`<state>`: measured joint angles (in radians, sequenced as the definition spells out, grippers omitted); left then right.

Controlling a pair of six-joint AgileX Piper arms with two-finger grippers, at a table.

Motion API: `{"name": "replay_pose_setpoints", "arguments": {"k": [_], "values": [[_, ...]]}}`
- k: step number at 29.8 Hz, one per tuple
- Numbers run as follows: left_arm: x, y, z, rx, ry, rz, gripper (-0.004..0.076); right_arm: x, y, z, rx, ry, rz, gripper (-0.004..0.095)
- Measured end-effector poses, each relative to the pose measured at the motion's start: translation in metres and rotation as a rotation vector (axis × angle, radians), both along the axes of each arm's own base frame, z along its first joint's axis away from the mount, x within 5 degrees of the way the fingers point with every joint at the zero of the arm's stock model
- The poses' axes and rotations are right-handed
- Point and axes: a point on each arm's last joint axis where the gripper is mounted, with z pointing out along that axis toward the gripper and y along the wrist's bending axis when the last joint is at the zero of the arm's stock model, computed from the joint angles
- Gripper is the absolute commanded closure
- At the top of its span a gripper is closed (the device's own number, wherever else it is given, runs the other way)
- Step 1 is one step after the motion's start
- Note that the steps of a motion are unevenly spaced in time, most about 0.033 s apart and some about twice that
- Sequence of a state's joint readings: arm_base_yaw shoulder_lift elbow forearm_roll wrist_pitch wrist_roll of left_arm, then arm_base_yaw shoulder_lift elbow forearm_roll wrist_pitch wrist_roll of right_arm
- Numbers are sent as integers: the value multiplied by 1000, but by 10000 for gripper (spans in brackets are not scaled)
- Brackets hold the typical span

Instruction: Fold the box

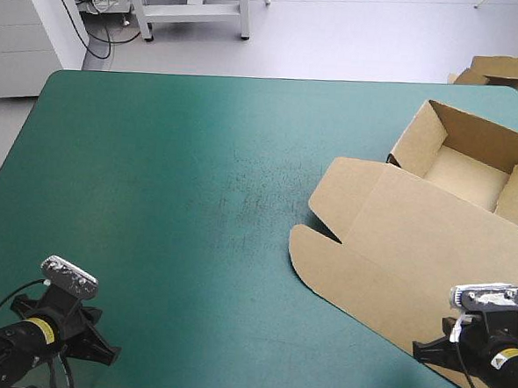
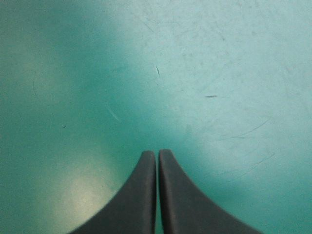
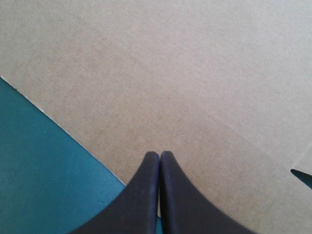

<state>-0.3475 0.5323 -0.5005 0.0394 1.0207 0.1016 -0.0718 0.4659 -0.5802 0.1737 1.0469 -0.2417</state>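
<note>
the box [image 1: 429,218] sits at the counter's [image 1: 172,171] right, walls up, lid [image 1: 382,259] flat — light, stiff board, likely best pinched at the lid's free edge — left fingers [image 2: 141,195] and right fingers [image 3: 141,195] pressed together, empty.

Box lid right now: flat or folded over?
Flat. The box is an open tray with its walls up; its lid lies spread on the teal-green table, on the side toward the robot.

Left gripper [image 2: 157,153] fingers pressed together, right gripper [image 3: 159,154] likewise
</note>
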Motion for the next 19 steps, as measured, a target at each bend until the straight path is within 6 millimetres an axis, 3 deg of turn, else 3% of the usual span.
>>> {"name": "replay_pose_setpoints", "arguments": {"k": [11,19], "values": [[0,0,0,0,0,0,731,-4,0,-19,5,-42,-9,928],[0,0,0,-3,1,0,731,-4,0,-21,6,-36,-9,928]]}}
